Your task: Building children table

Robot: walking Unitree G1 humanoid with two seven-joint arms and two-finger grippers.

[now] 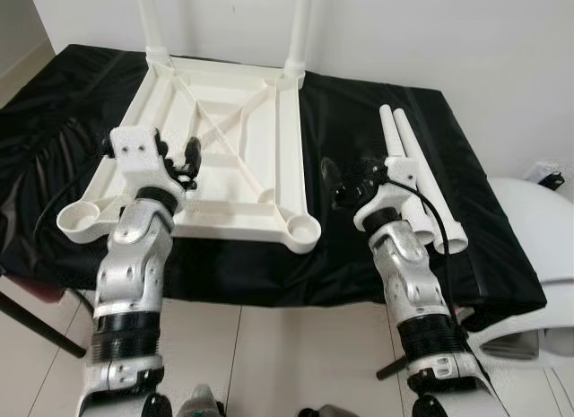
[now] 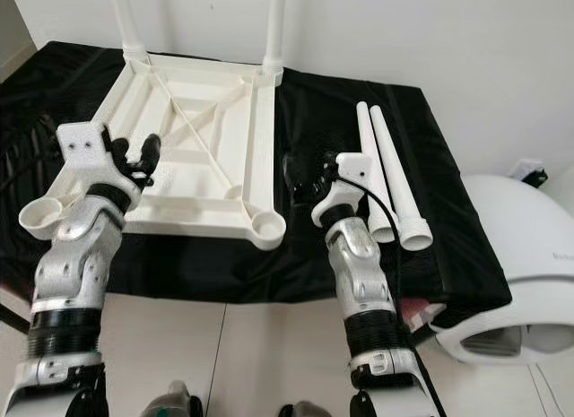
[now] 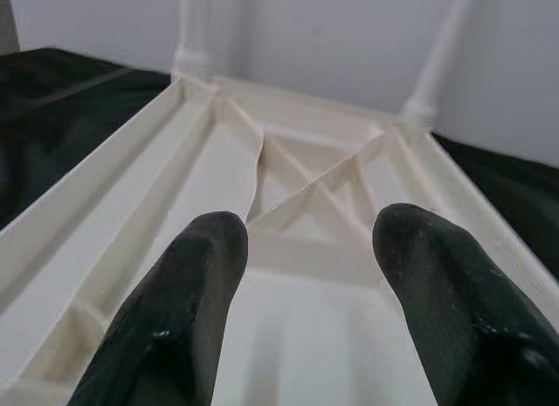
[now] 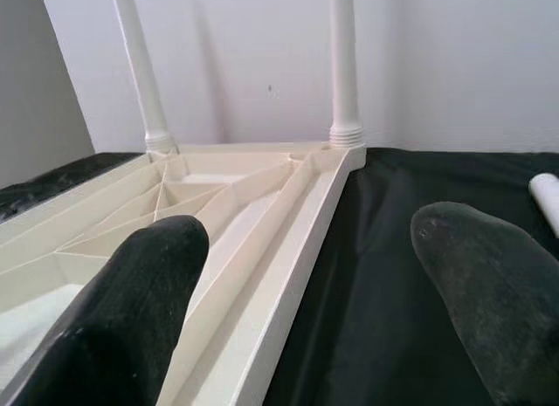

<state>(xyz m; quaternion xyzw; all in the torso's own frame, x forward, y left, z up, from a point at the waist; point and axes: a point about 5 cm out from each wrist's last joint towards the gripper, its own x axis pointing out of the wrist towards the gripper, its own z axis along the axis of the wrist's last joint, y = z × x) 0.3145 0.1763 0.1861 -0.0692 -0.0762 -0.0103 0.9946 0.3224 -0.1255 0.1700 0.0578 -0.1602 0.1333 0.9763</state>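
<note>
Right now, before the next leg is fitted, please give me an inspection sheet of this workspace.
Surface: black cloth covering a low platform, wrinkled at the robot's left.
Job's things: white tabletop lies upside down; two legs stand in the far sockets, two near sockets empty; two loose legs lie side by side to the right.
Clutter: nothing seen.
Grippers: left gripper open over the tabletop's underside, holding nothing; right gripper open over the cloth, between tabletop and loose legs.
Cables: black cable along the right wrist.
Surroundings: white wall behind; white rounded object at right; pale tiled floor.
</note>
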